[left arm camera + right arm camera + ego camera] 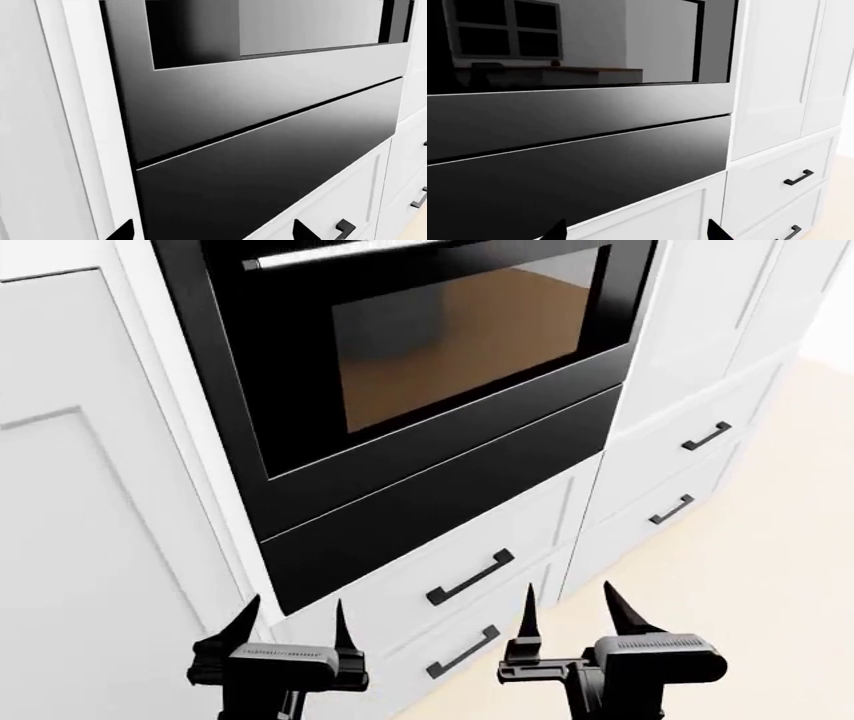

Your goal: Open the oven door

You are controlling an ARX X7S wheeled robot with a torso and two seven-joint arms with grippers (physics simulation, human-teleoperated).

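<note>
The oven door (441, 350) is a glossy black panel with a dark window reflecting brown, set in white cabinetry and standing closed. Its silver bar handle (347, 252) runs along the top edge of the head view. Below it sits a narrower plain black panel (441, 495). My left gripper (291, 625) hangs open low in front of the cabinet, holding nothing. My right gripper (571, 608) is open too, beside it and empty. Both are well below the handle. The door (267, 100) shows in the upper part of the left wrist view, and in the upper part of the right wrist view.
White drawers with black handles (470, 577) sit under the oven. More drawers with handles (706, 436) and tall white cabinet doors (707, 310) stand to the right. A white side panel (94, 490) is at left. Beige floor (774, 570) lies at right.
</note>
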